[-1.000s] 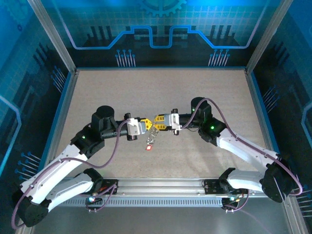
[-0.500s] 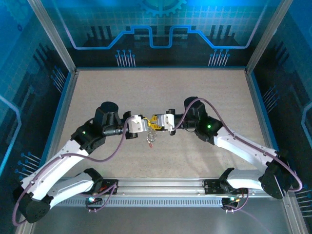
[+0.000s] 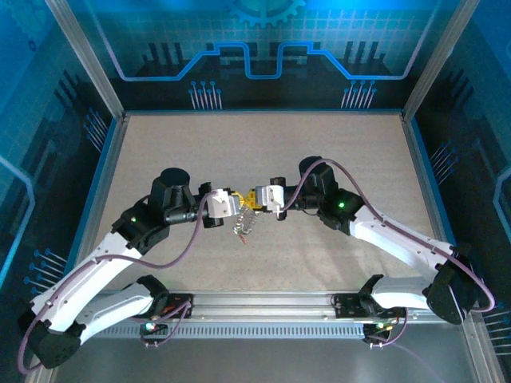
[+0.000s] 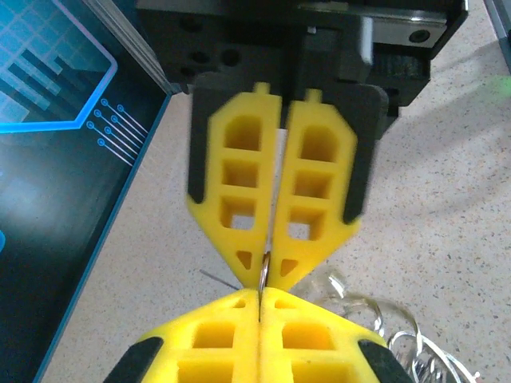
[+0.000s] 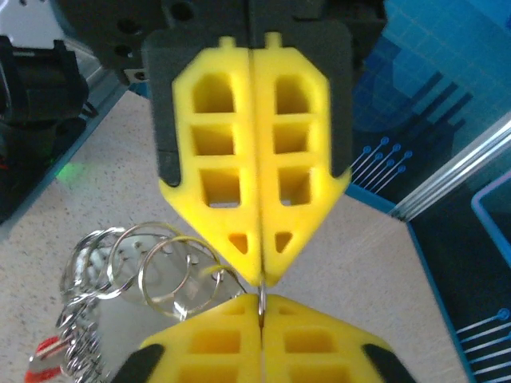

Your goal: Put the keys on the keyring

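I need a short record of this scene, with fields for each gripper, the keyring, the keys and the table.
left gripper: jaws shut on the keyring wire, tip to tip with the right gripper
right gripper: jaws shut on the same wire
keyring: linked silvery loops, hanging beside the tips
red key: low in the bunch; how it is attached, cannot tell
table: speckled beige

Both jaws closed, tip to tip
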### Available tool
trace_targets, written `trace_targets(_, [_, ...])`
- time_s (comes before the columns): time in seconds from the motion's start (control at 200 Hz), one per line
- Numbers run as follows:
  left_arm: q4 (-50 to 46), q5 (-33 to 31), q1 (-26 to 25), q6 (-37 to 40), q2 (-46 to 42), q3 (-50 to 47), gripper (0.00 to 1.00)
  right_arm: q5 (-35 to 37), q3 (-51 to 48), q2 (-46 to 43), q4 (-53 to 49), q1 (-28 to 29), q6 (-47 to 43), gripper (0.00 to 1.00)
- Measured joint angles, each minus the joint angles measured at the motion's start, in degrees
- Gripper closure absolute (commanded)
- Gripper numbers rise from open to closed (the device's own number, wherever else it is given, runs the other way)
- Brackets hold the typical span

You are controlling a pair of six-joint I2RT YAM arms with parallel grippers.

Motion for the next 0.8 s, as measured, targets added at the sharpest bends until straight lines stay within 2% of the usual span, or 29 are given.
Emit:
trace_targets(0.115, [0.1, 0.0, 0.0, 0.0, 0.0, -0.1, 1.00, 0.0, 0.2, 0.0, -0.3, 0.0, 0.2, 1.00])
trace_targets(0.16, [0.2, 0.0, 0.0, 0.0, -0.1, -0.2, 0.73, 0.0, 0.2, 0.0, -0.2, 0.0, 0.3, 1.00])
trace_targets(0.19, [0.9, 0.0, 0.0, -0.1, -0.3, -0.6, 0.67, 0.0, 0.2, 0.0, 0.0, 0.0, 0.4, 1.00])
trace_targets(0.245, [2.9, 0.0, 0.0, -0.2, -0.9, -1.5, 0.69, -0.3, 0.0, 0.0, 0.2, 0.0, 0.8, 1.00])
trace_targets(0.305, [4.7, 0.1, 0.2, -1.0, -1.9, -2.9, 0.83, -1.2, -0.5, 0.0, 1.0, -0.3, 1.3, 1.00])
trace_targets(0.35, [5.3, 0.3, 0.3, -0.7, -2.5, -3.7, 0.86, -2.2, -1.0, -0.1, 2.0, -0.5, 1.7, 1.00])
trace_targets(0.555, [6.1, 1.8, 1.4, -1.6, -2.7, -4.4, 0.79, -6.2, -2.1, -0.3, 5.0, -1.9, 3.6, 1.00])
trace_targets(0.645, [7.0, 2.1, 1.5, -1.9, -2.7, -4.8, 0.71, -7.6, -2.1, -0.5, 6.1, -2.1, 4.1, 1.00])
trace_targets(0.8, [8.8, 2.2, 1.6, -3.0, -2.7, -5.7, 0.70, -9.5, -2.2, -0.9, 7.1, -2.4, 4.6, 1.00])
